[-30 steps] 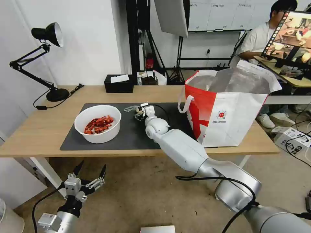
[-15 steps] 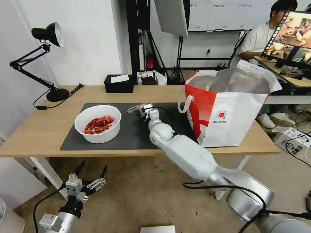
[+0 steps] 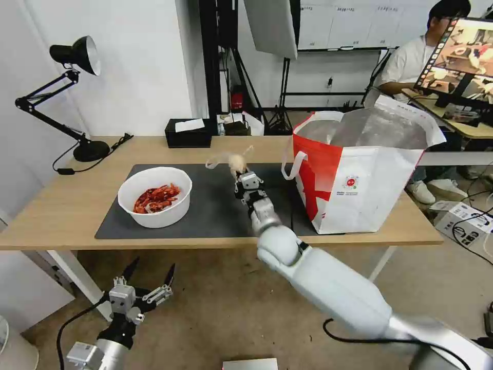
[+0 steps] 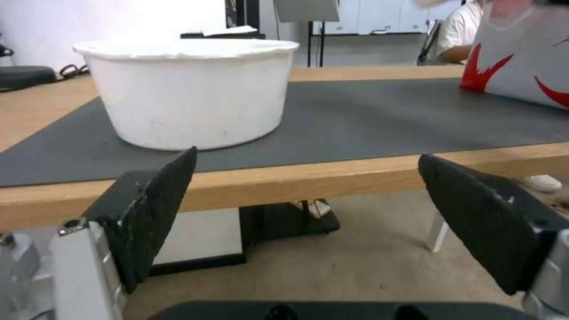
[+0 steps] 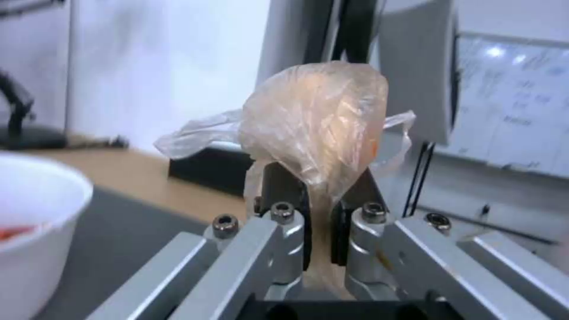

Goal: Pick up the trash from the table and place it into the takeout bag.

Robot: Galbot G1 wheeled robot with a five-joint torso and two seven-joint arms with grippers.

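Observation:
My right gripper [image 3: 240, 173] is raised above the dark mat, shut on the beige trash in clear plastic [image 3: 235, 161]; up close the wrapped trash [image 5: 317, 129] bulges above the closed fingers [image 5: 278, 186]. The white bowl of red crayfish shells [image 3: 155, 196] stands on the mat's left part, and its side [image 4: 190, 93] faces the left wrist camera. The takeout bag [image 3: 359, 174] stands open on the table's right end, to the right of the lifted trash. My left gripper [image 3: 148, 271] is held open in front of the table's front edge, at about table-top height.
A black tissue box [image 3: 189, 133] sits at the table's [image 3: 67, 205] back edge and a black desk lamp [image 3: 77, 92] at its far left. A person sits at a desk with a monitor [image 3: 457, 56] behind the bag.
My right gripper has lifted the wrapped trash off the mat and carried it up and slightly right, toward the bag. The left arm stayed low, shifting only slightly.

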